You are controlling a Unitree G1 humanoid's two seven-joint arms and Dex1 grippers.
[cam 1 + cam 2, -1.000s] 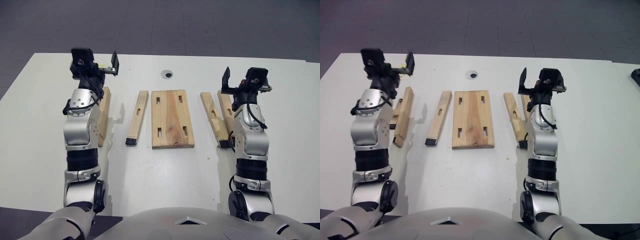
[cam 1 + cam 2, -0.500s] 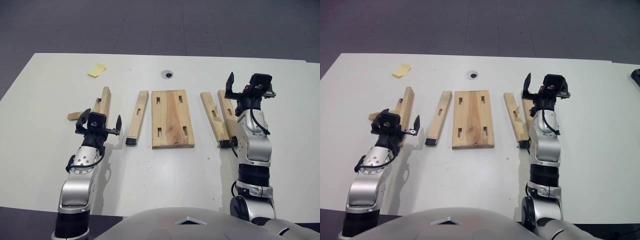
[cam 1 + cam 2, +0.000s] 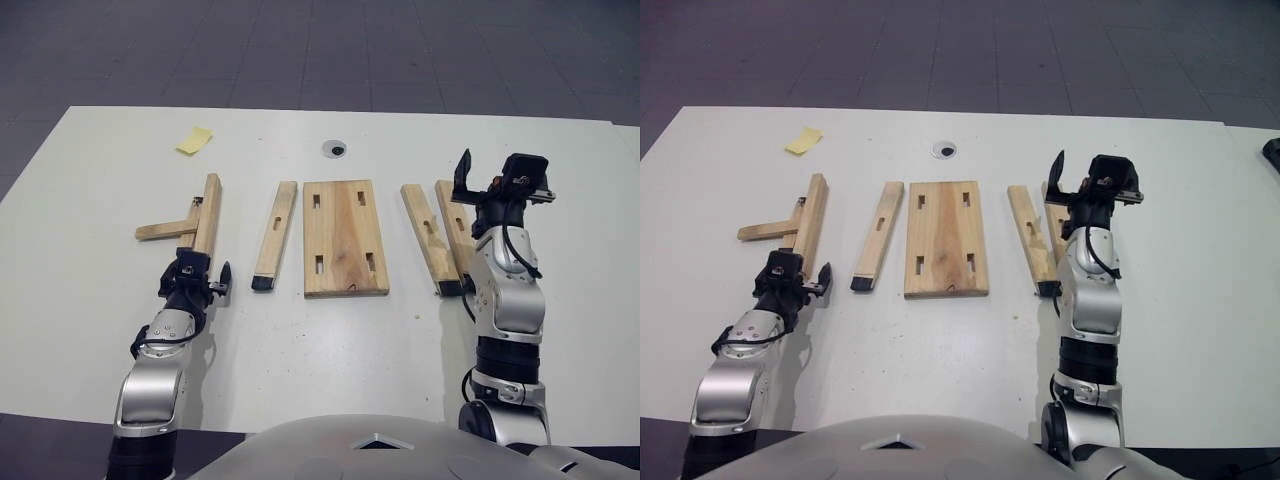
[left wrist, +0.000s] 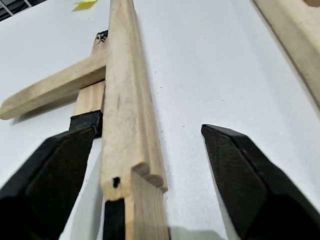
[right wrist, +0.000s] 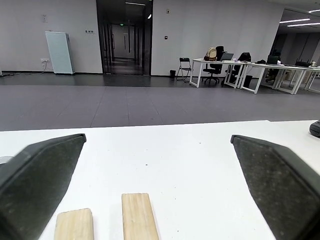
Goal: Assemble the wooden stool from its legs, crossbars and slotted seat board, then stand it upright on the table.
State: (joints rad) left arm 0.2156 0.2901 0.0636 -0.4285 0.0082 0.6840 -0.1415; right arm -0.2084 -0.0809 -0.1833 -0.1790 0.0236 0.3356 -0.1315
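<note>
The left gripper [image 3: 197, 279] sits low at the near end of the leftmost leg [image 3: 208, 208], with its fingers open on both sides of it, perhaps not touching. The right gripper [image 5: 157, 142] hangs with open fingers above the right-hand legs [image 3: 425, 240]. The slotted seat board [image 3: 343, 235] lies flat in the middle of the bench [image 3: 100, 160].

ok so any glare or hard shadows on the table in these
Left eye view: no glare on the white table; the seat board casts barely any shadow. Left wrist view: a soft grey shadow lies beside the wooden leg, within the open left gripper. Right wrist view: ceiling lights shine in the room behind.
</note>
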